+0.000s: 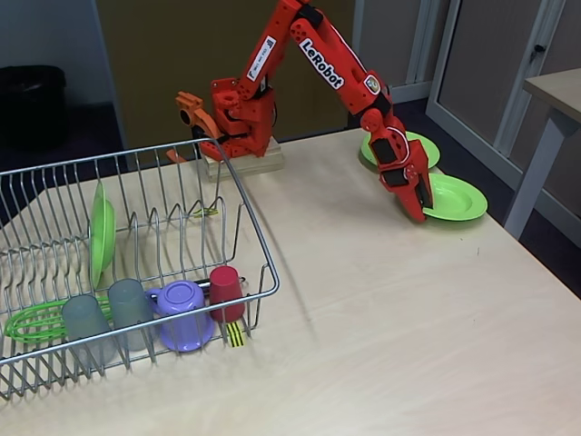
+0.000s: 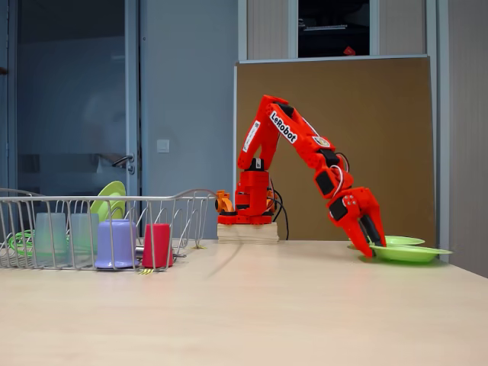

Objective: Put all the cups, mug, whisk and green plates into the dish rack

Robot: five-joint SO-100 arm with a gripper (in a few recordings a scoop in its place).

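Your gripper [image 1: 423, 211] meets the near plate [image 1: 457, 197]; its fingers have closed on the rim.

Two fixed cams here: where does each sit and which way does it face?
One fixed view: raised at the table's front, angled down across the dish rack toward the arm's base; whole orange arm shows, gripper at the nearer green plate.
Other fixed view: at tabletop height, level, facing the brown board behind; arm in side profile, gripper at the plate.
Shared: rack, red cup, mug, both plates still on the table.
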